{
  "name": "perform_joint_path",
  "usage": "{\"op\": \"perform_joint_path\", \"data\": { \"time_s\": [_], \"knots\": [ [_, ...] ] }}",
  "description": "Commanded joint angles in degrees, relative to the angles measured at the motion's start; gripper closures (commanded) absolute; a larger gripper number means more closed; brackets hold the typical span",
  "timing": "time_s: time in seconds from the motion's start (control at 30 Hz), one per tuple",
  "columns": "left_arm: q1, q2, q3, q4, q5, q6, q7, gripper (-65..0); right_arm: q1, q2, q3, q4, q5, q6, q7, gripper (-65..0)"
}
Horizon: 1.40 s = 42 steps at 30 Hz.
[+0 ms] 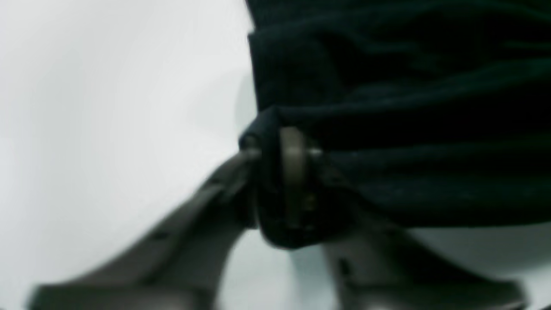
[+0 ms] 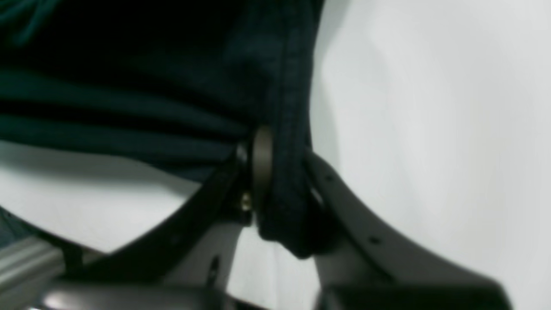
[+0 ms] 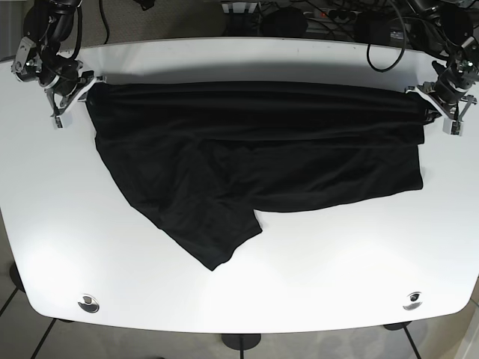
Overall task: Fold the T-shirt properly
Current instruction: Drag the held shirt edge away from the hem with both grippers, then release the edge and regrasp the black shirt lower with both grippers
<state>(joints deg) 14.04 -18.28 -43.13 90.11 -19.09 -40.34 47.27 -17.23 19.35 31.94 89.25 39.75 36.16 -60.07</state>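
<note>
A black T-shirt [image 3: 254, 149] lies spread across the far half of the white table [image 3: 239, 277], stretched taut between both grippers along its far edge. One part hangs toward the front as a point [image 3: 217, 254]. My left gripper [image 3: 438, 105] at the far right is shut on a shirt corner, seen bunched between its fingers in the left wrist view [image 1: 284, 185]. My right gripper [image 3: 71, 93] at the far left is shut on the other corner, with the hem [image 2: 288, 181] pinched in the right wrist view.
Cables and dark equipment [image 3: 314, 15] lie behind the table's far edge. Two round metal fittings [image 3: 88, 303] [image 3: 410, 301] sit near the front corners. Bare white table stretches in front of the shirt.
</note>
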Motion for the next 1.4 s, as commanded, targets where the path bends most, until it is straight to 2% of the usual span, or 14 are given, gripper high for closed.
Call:
{"op": "perform_joint_path", "data": {
  "time_s": [0.03, 0.13, 0.23, 0.33, 0.43, 0.63, 0.73, 0.83, 0.9, 1.0, 1.2, 1.23, 1.27, 1.4],
  "knots": [
    [-0.11, -1.19, -0.60, 2.42, -0.29, 0.34, 0.43, -22.1, -0.13, 1.17, 0.72, 1.08, 0.47, 2.12, 0.51, -18.4],
    [-0.11, -1.10, -1.39, 4.36, -0.29, 0.34, 2.80, -32.9, -2.06, 1.17, 3.26, 3.27, 1.79, 3.84, 0.51, -45.5],
    [-0.11, -1.01, -4.38, 7.52, -0.64, 0.34, 5.35, -35.0, -2.77, 1.17, 5.20, 5.82, 4.43, 3.84, 0.51, -58.0],
    [-0.90, -0.93, -6.05, 11.39, -0.73, 0.34, 5.44, -35.0, 2.16, 1.17, 6.78, 5.74, 1.79, 3.84, 0.69, -58.2],
    [-5.82, -0.93, -6.14, 11.57, -0.56, 0.34, 5.44, -35.0, 10.42, 1.09, 6.25, 2.13, -5.51, 3.84, 0.60, -58.2],
    [-13.30, -1.01, -5.70, 6.91, -0.20, 0.34, 5.35, -34.6, 29.85, -0.50, 2.47, -16.33, -18.60, 3.84, 1.92, -58.2],
    [-15.58, -1.37, -5.96, 2.95, 0.23, 0.34, 5.17, -34.6, 32.40, -0.85, -0.87, -20.73, -20.27, 3.84, 4.73, -58.2],
    [-19.27, -1.28, -5.70, 0.05, 6.13, 6.01, 5.17, -35.0, 33.45, -3.05, -4.74, -24.68, -20.80, 3.84, 7.55, -58.0],
    [-21.47, -1.10, -5.70, -1.89, 9.03, 6.62, 5.17, -35.1, 33.81, -3.93, -4.74, -26.79, -20.80, 3.84, 9.39, -54.7],
    [-23.41, -1.19, -5.70, -5.14, 11.49, 6.71, 5.17, -35.3, 33.72, -5.24, -4.74, -27.41, -20.89, 3.84, 11.15, -37.7],
    [-28.86, -2.33, -1.30, -16.83, 11.75, 6.89, 5.00, -35.3, 33.72, -5.60, -4.74, -27.41, -20.89, 3.53, 12.65, -2.4],
    [-30.61, -2.24, -0.43, -19.64, 11.75, 6.89, 5.00, -35.3, 33.81, -5.60, -4.74, -27.41, -20.27, 0.89, 12.73, -2.1],
    [-32.55, -2.24, 0.37, -22.19, 11.75, 6.89, 5.00, -35.3, 33.81, -5.68, -4.74, -27.32, -20.27, -0.25, 13.17, -1.9],
    [-34.22, -2.24, 1.51, -28.52, 11.66, 6.89, 5.00, -35.4, 33.81, -5.68, -4.65, -27.14, -20.27, -0.43, 13.35, -1.9]
  ]
}}
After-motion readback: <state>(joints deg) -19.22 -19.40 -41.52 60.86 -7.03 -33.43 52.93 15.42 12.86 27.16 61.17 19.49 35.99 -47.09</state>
